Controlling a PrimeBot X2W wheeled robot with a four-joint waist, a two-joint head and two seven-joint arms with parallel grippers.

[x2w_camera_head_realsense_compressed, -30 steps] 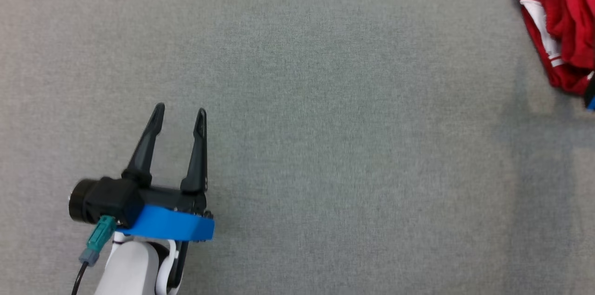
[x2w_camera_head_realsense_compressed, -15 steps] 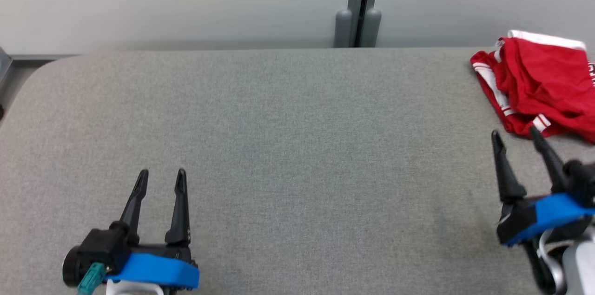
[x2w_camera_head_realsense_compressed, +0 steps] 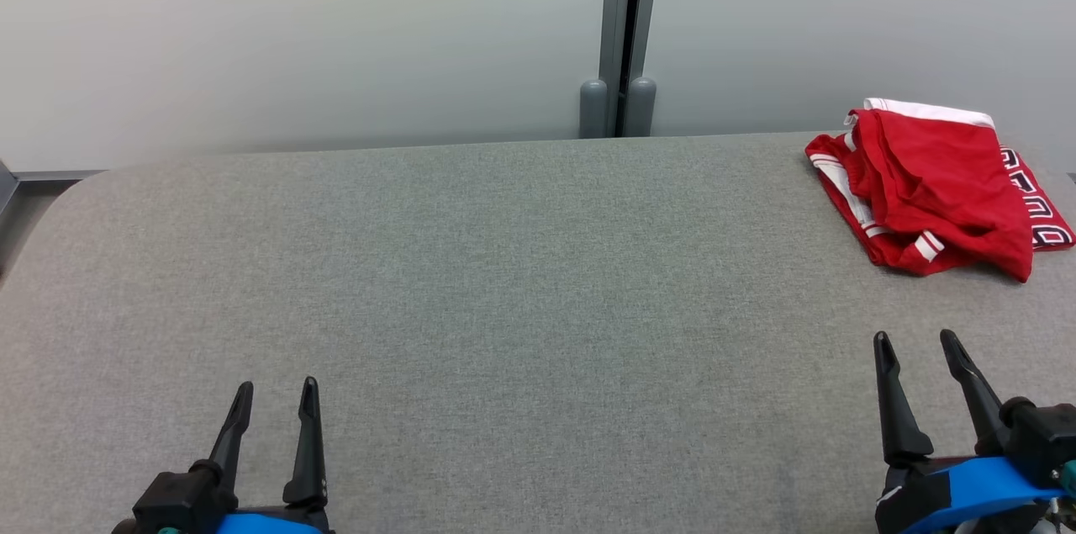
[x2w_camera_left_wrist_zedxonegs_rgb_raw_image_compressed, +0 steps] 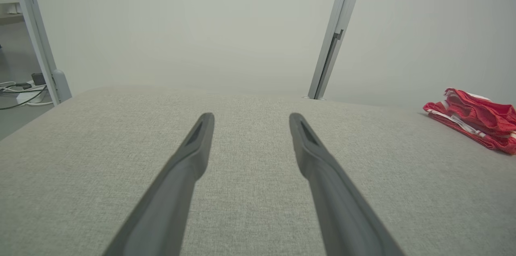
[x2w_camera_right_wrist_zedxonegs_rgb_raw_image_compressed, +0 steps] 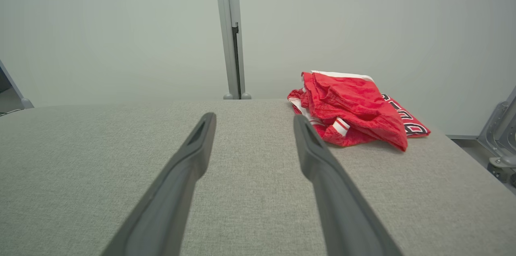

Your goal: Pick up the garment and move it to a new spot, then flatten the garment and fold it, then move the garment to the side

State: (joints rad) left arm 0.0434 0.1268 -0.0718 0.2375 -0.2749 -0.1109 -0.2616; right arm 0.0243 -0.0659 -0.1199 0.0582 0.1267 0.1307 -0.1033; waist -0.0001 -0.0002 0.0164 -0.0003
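1. Our left gripper [x2w_camera_head_realsense_compressed: 277,384] sits at the lower left of the head view, low over the grey table [x2w_camera_head_realsense_compressed: 504,265], with its two dark fingers [x2w_camera_head_realsense_compressed: 308,441] pointing away from us toward the pale wall [x2w_camera_head_realsense_compressed: 294,29]
2. Those fingers stand spread apart with nothing between them; in the left wrist view we see bare table cloth through the gap
3. Our right gripper [x2w_camera_head_realsense_compressed: 915,335] sits at the lower right, also low over the table and aimed at the far edge, its tips leaning a little to the left and reaching slightly farther up the head view than the left one's
4. Its fingers are spread wide too, and they hold nothing; a blue band [x2w_camera_head_realsense_compressed: 979,488] shows behind their base
5. The garment [x2w_camera_head_realsense_compressed: 933,189], red with white trim and some lettering, lies folded in a somewhat untidy stack at the far right corner of the table, close to the far edge
6. We see a clear strip of table between the garment and our right gripper, which points just left of it; our left gripper is well apart from it
7. A grey post [x2w_camera_head_realsense_compressed: 620,29] rises behind the table's far edge, against the wall
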